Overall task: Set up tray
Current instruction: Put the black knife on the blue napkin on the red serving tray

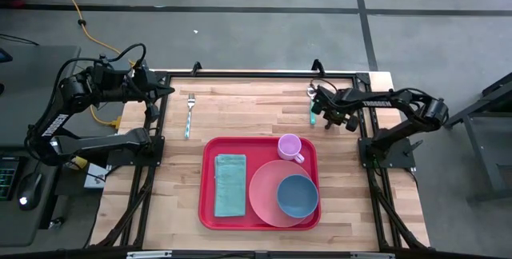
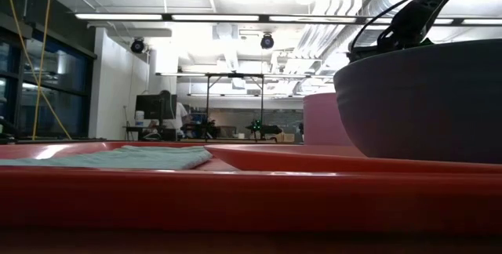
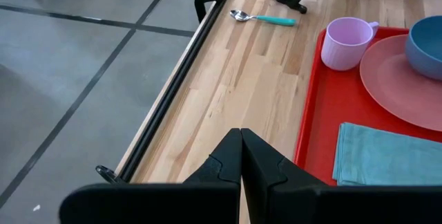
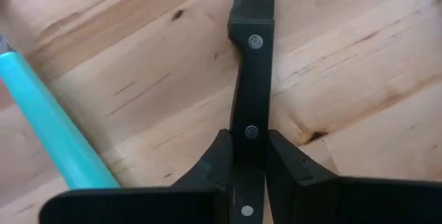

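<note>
The red tray [image 1: 206, 211] lies near the table's near edge. It carries a folded teal napkin [image 1: 230, 184], a pink plate [image 1: 266, 201] with a blue bowl [image 1: 297, 195] on it, and a pink cup [image 1: 289, 145]. A teal-handled fork [image 1: 190, 113] lies flat on the wood to the left. A teal-handled spoon [image 1: 313, 109] lies flat at the far right. My right gripper [image 1: 322, 109] is beside the spoon, shut on a black riveted knife handle [image 4: 252, 79]. My left gripper [image 3: 240, 156] is shut and holds nothing, at the table's far left edge. My right gripper pinches the black riveted knife handle [image 4: 251, 124] between its two fingers [image 4: 215, 160]. The knife runs along the fingers and reaches out past their tips. The arm comes in from the table's right, slanting down. Whether the knife rests on the wood, I cannot tell.
Bare wood lies between the fork and the spoon and on both sides of the tray. A black frame rail [image 3: 173, 86] runs along the table's edges. In the low view the tray rim [image 2: 235, 199] and the bowl [image 2: 423, 105] fill the foreground.
</note>
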You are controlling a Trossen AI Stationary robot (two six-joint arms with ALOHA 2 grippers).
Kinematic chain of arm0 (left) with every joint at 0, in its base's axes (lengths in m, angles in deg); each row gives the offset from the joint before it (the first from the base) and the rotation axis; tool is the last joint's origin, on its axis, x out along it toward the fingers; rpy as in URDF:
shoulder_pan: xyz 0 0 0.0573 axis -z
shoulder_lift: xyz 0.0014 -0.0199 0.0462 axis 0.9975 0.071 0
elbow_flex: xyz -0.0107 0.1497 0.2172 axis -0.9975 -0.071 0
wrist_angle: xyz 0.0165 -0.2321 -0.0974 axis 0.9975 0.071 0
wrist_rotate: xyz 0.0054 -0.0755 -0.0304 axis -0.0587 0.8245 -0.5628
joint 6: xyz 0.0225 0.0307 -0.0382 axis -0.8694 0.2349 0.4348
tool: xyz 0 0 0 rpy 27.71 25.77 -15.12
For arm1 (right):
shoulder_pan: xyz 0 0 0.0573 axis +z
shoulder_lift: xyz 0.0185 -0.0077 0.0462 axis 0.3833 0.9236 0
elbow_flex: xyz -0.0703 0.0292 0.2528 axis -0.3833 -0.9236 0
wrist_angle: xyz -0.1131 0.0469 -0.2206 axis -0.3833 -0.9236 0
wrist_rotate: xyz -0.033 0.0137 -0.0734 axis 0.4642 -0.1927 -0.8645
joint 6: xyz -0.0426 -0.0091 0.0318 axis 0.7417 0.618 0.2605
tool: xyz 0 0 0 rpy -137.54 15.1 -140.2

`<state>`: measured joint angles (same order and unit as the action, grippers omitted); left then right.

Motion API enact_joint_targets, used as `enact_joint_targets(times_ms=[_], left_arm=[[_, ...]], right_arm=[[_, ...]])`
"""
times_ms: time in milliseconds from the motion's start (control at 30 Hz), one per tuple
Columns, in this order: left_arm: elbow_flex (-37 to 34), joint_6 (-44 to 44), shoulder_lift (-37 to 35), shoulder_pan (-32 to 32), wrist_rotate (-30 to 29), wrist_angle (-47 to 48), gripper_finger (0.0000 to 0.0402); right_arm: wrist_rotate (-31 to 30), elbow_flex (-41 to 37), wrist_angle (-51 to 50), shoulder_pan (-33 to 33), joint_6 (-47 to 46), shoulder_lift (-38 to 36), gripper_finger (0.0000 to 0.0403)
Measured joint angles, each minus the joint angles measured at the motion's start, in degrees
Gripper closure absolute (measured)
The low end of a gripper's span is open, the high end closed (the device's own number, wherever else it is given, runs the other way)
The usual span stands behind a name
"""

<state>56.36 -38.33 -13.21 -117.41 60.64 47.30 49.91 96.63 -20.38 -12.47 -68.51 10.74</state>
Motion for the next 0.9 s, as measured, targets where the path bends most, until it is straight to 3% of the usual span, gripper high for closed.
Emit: enact_joint_targets(times_ms=[333,633,900], left_arm=[[0.0,0.0,0.0,0.0,0.0,0.0,0.0366],[0.0,0.0,0.0,0.0,0.6,0.0,0.0366],[0.0,0.0,0.0,0.0,1.1,0.0,0.0366]], right_arm=[[-1.4,3.6,-1.8,4.5,1.6,-5.8,0.0371],[1.0,12.8,-15.3,10.0,8.6,-17.2,0.0371],[-4.2,25.9,-29.8,17.7,9.0,-24.5,0.0371]])
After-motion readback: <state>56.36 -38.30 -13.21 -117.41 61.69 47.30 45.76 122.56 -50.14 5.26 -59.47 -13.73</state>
